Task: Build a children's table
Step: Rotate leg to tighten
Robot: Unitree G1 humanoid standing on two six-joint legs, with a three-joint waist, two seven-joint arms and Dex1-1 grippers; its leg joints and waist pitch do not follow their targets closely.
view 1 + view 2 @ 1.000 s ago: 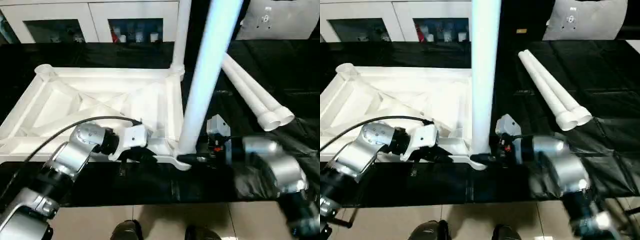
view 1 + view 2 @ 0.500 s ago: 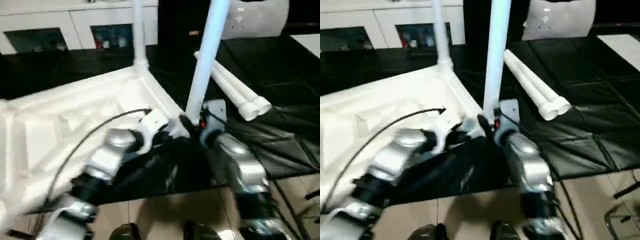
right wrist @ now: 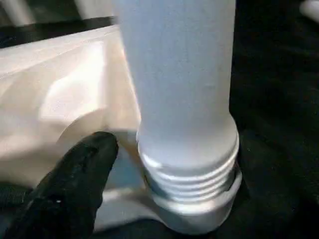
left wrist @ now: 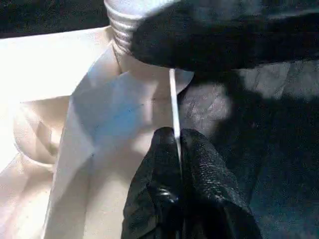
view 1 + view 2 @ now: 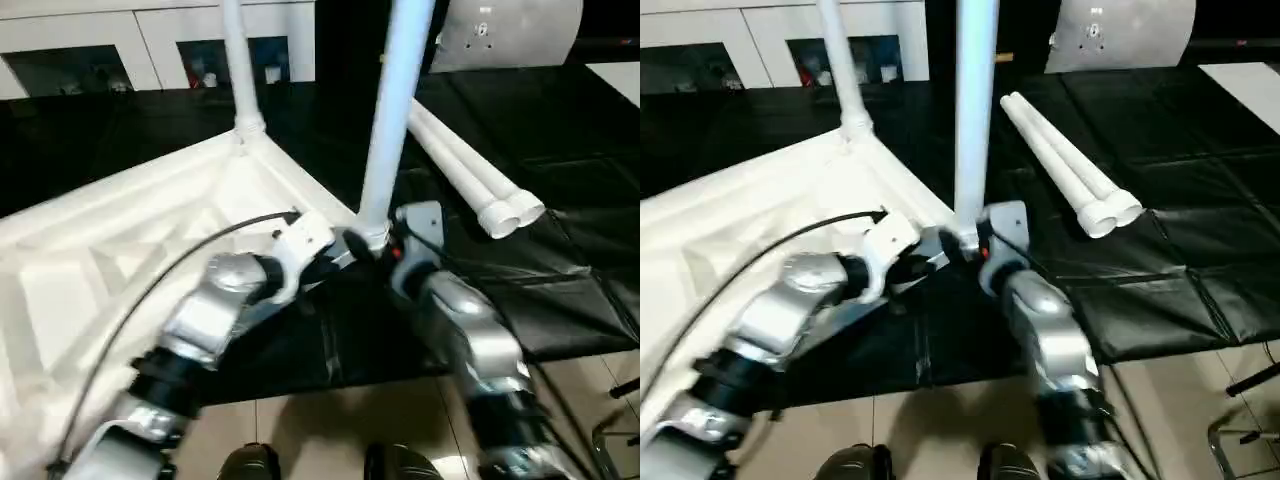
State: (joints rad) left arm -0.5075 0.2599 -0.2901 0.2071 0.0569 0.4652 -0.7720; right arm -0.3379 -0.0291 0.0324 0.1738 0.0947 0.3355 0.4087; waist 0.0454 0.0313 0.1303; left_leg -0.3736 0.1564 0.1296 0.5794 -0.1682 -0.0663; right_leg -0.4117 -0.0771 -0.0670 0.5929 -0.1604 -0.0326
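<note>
My left gripper (image 4: 177,149) pinches the thin rim of the table top (image 5: 120,250). I cannot tell my right gripper's (image 5: 372,247) grip; the leg (image 3: 179,99) beside its finger shows threads, so keep it vertical while turning.

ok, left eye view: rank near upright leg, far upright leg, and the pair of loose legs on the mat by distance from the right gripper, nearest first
1. Near upright leg: the right gripper is at its base, at the table top's near corner.
2. Pair of loose legs: lying on the black mat, on the robot's right.
3. Far upright leg: standing at the back corner, on the left.
</note>
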